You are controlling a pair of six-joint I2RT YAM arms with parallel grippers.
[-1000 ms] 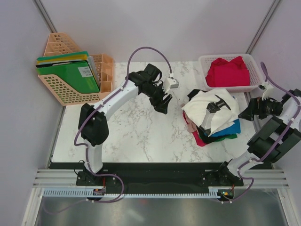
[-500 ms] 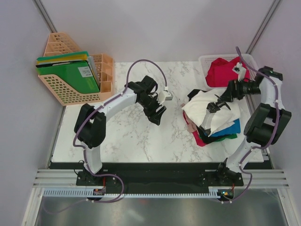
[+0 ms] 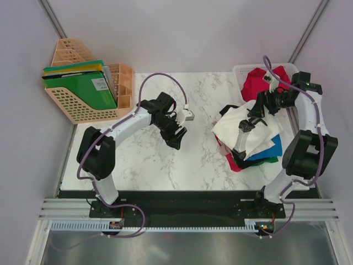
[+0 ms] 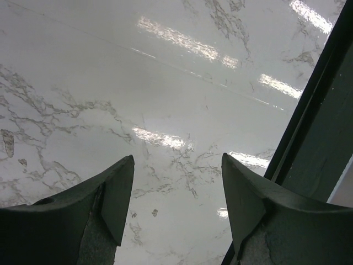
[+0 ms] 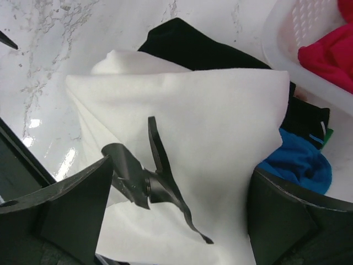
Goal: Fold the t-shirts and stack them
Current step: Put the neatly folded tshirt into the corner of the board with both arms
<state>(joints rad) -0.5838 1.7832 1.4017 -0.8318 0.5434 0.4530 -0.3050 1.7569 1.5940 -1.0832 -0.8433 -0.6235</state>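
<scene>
A large white t-shirt (image 3: 251, 135) with a black print (image 3: 245, 126) lies crumpled on top of a pile at the table's right. Under it show bright blue (image 3: 273, 149), red (image 3: 233, 161) and black (image 3: 229, 109) cloth. Another red t-shirt (image 3: 266, 81) lies in the white basket (image 3: 238, 70). My right gripper (image 3: 257, 109) hovers open over the far edge of the white t-shirt (image 5: 215, 110), holding nothing. My left gripper (image 3: 175, 138) is open and empty above bare marble (image 4: 165, 83), left of the pile.
An orange mesh rack (image 3: 83, 107) with green folders (image 3: 83, 88) stands at the back left. The table's dark front edge (image 4: 320, 138) shows in the left wrist view. Grey walls close in both sides.
My right arm swung from the table's right side in over the pile, above the white t-shirt. My left gripper drew back toward the front left.
</scene>
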